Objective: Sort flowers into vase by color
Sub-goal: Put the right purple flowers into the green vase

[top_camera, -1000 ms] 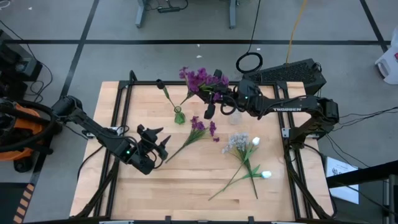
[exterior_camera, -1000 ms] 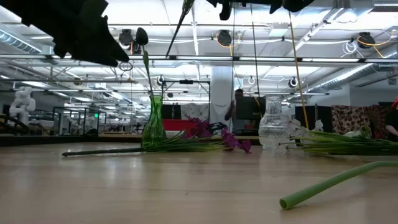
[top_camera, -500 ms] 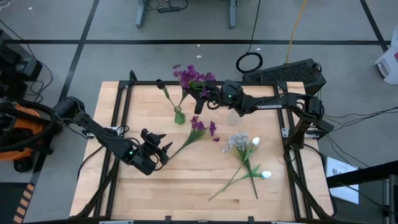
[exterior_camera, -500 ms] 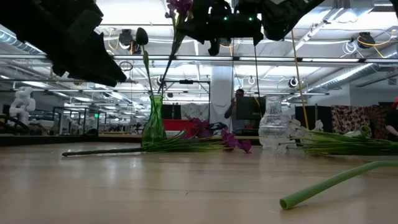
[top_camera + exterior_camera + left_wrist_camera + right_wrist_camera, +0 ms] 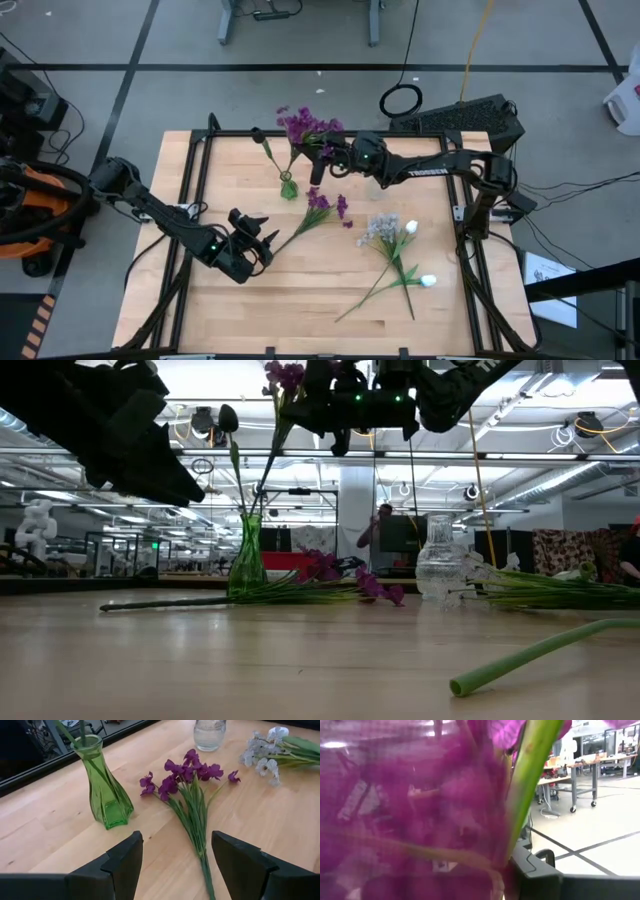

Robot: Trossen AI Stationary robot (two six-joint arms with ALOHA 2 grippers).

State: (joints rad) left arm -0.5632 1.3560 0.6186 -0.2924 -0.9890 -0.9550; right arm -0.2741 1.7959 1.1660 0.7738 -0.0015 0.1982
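Since a second ago I have carried the right gripper [image 5: 322,160], clamped on the purple flower bunch [image 5: 300,125], down and a little across toward the green vase [image 5: 288,186]. The blossoms now sit farther from the clear vase, beyond the gripper, and the bunch's stem slants down from the claw toward the green vase's mouth. In the low view the bunch's stem [image 5: 270,455] now shows above the green vase. My left gripper [image 5: 256,245], jaws apart, has edged slightly nearer the purple flower lying on the table [image 5: 318,210].
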